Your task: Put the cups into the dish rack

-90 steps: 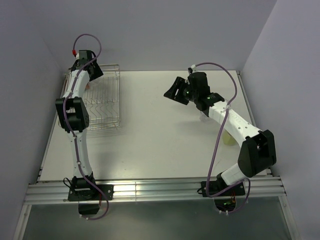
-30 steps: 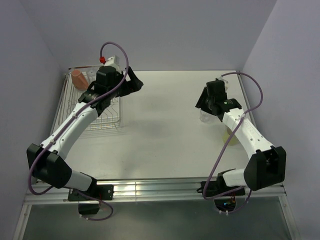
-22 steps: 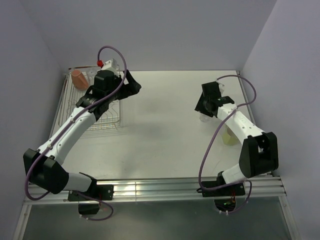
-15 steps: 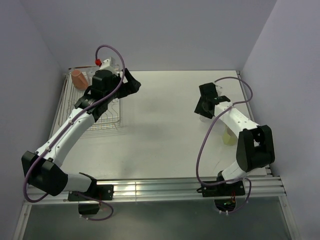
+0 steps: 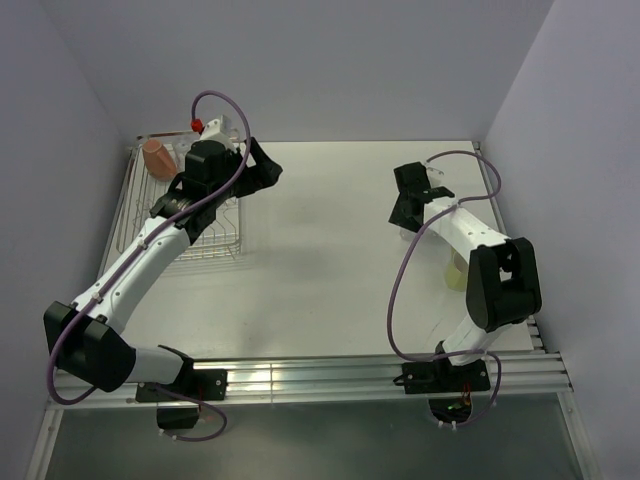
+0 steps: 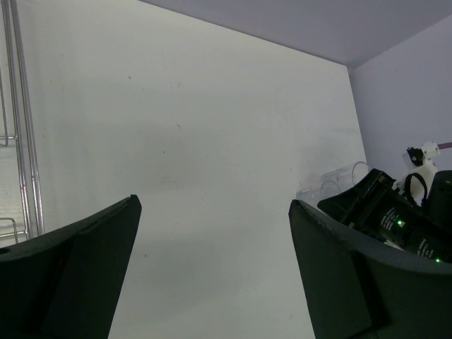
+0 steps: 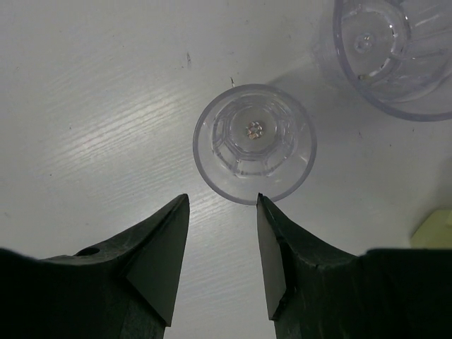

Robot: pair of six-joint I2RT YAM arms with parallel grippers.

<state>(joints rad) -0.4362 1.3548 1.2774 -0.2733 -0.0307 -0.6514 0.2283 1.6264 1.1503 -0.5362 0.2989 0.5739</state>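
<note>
Empty right fingers (image 7: 159,244) spread above a clear tumbler (image 7: 254,141) on the counter (image 7: 92,92); left fingers (image 6: 85,247) wide apart, holding nothing

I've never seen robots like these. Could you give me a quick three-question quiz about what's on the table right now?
1. True or false: the terracotta mug is already in the dish rack.
2. What stands just ahead of the right gripper and its open fingers?
A. a clear tumbler
B. a plate
C. a spoon
3. Fill in: the right wrist view shows ___ see-through cups.

Key: 1 true. 2 A. 3 two; the second tumbler is at the top right.
</note>
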